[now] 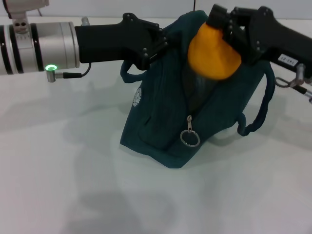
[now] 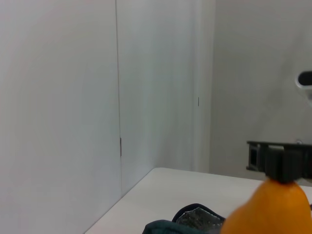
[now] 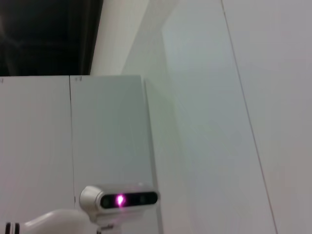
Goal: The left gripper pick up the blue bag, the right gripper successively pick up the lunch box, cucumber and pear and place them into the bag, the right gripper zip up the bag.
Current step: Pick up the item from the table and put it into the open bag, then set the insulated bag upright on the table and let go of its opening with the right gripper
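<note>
**Mika:** While the bag's propped up like that, what's each arm doing?

**Jo:** Left tool (image 1: 155, 48), matte black claw on a shiny silver cylinder wrist, is clenched on the upper edge of the blue bag (image 1: 161, 131) and props it up on the pale tabletop (image 1: 73, 185). Soft teal fabric, slumped and boxy, zipper gaping, with the silver ring pull (image 1: 190, 138) dangling at the front.

**Mika:** And the fruit?

**Jo:** Right tool (image 1: 229, 34), all black with a little white label, is grasping the pear (image 1: 213, 53): smooth, rounded, orange-yellow, right over the bag's open mouth. From the left wrist view you catch crinkly foil lining (image 2: 197, 217) beside the pear.

**Mika:** Handles?

**Jo:** One ropey loop (image 1: 258, 109) droops on the right side.
</note>
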Controlling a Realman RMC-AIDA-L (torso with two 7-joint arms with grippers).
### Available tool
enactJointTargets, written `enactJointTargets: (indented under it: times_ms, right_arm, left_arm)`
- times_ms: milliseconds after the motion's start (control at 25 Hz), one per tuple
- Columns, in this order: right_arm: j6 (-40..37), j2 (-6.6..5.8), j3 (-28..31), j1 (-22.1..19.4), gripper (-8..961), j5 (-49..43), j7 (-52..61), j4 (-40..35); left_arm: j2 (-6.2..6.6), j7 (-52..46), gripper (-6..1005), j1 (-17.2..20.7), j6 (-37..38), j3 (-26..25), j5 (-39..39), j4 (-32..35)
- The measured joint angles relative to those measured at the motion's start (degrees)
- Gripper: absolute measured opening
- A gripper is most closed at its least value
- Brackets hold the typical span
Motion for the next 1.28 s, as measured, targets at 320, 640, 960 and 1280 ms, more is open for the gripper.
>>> enactJointTargets:
  times_ms: [320,640,960,1280]
  right_arm:
    - [3.29,0.77,-5.27,-0.83,43,-0.2,-1.39,1.09]
    - [7.55,0.95,-9.49,-0.16,58,0.37,-1.36,1.47]
    - [4.6,0.95,-9.57,-1.62,120,2.43,-1.48,1.16]
    - [-3.2,-2.26,-9.33,-9.74,440,1.51,-1.82,-3.75]
  left_arm:
    - [0.03,0.31,42,-0.13,-0.4,0.23,0.19,-0.1]
    - [-0.01,0.45,42,-1.14,-0.53,0.31,0.21,-1.16]
    - [-0.11,0.47,41,-1.15,-0.55,0.32,0.18,-1.32]
    - [-0.22,0.24,41,-0.43,-0.55,0.26,0.03,-1.49]
